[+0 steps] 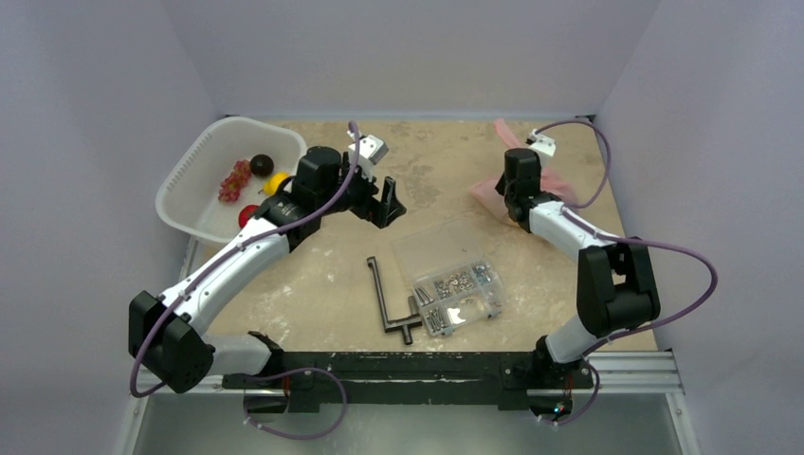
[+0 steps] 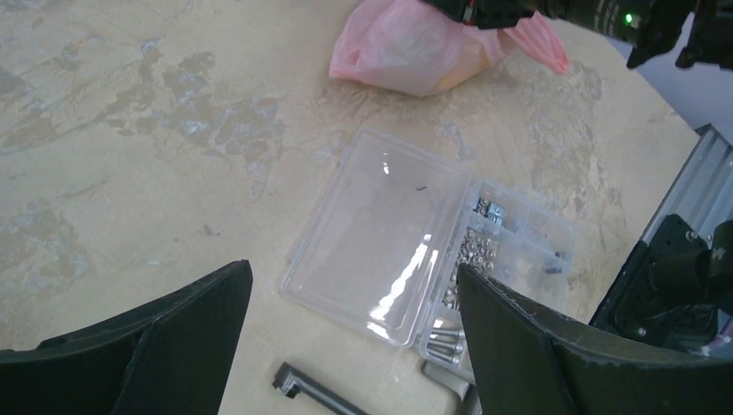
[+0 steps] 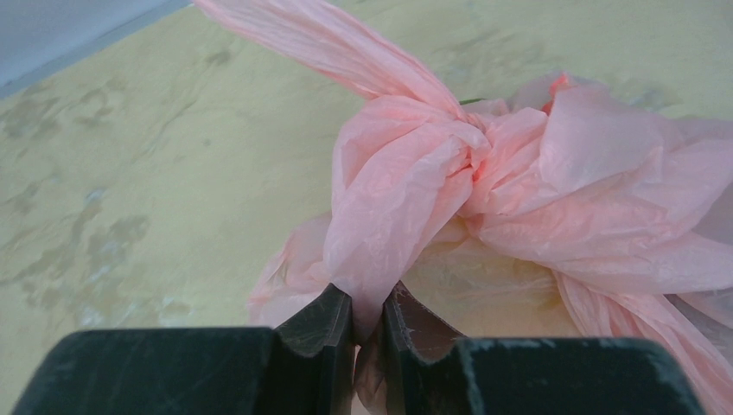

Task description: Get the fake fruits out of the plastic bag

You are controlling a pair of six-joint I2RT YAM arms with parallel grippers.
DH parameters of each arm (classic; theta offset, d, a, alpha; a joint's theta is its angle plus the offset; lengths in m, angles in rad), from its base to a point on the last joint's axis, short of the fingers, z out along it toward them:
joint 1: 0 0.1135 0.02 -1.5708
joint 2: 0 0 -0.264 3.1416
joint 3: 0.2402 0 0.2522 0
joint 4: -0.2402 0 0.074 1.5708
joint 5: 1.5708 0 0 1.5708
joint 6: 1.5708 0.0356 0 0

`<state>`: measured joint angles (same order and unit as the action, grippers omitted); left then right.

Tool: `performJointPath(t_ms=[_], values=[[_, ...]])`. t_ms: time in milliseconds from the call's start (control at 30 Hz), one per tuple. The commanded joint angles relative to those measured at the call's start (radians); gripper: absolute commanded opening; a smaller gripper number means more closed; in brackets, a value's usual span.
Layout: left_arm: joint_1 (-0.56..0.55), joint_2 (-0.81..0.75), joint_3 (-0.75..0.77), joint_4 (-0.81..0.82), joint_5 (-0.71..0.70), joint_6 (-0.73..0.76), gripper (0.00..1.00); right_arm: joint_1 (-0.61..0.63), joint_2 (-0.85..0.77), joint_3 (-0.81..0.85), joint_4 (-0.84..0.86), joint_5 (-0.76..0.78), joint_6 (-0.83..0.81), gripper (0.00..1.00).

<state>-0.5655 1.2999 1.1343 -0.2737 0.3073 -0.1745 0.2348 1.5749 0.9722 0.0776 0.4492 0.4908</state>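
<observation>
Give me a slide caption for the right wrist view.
Right end effector pinching a fold of the knotted pink plastic bag.

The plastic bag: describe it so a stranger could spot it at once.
On the tan table, look to the far right corner, where the right gripper pinches a fold. There lies the plastic bag: thin, crinkly, translucent pink, knotted at the top, unlike the rigid clear box and white basket.
</observation>
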Motion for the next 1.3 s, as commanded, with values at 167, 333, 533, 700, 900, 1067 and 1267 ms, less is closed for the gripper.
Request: performJointPath(t_ms=[167, 333, 533, 700, 900, 1067, 1267], values=[[-0.028, 0.245, 0.190, 0.187, -0.078, -0.182, 0.88, 0.051, 0.039, 0.013, 0.195, -0.295, -0.027, 0.15], [-0.043, 0.383, 0.280, 0.257, -0.099, -0.253, 0.89, 0.050, 0.028, 0.016, 0.240, -0.458, -0.065, 0.40], [-0.117, 0.547, 0.457, 0.288, -0.209, -0.209, 0.92, 0.029, -0.120, 0.024, 0.092, -0.290, -0.117, 0.72], [-0.194, 0.691, 0.606, 0.308, -0.332, -0.147, 0.92, -0.131, -0.287, -0.124, 0.121, -0.224, 0.000, 0.81], [-0.261, 0.860, 0.819, 0.301, -0.435, -0.071, 0.93, -0.319, -0.242, -0.198, 0.279, -0.508, 0.117, 0.79], [-0.270, 1.018, 1.046, 0.175, -0.465, -0.079, 0.91, -0.365, -0.142, -0.193, 0.349, -0.650, 0.173, 0.76], [-0.270, 1.089, 1.111, 0.132, -0.470, -0.122, 0.78, -0.388, -0.134, -0.220, 0.410, -0.702, 0.203, 0.70]])
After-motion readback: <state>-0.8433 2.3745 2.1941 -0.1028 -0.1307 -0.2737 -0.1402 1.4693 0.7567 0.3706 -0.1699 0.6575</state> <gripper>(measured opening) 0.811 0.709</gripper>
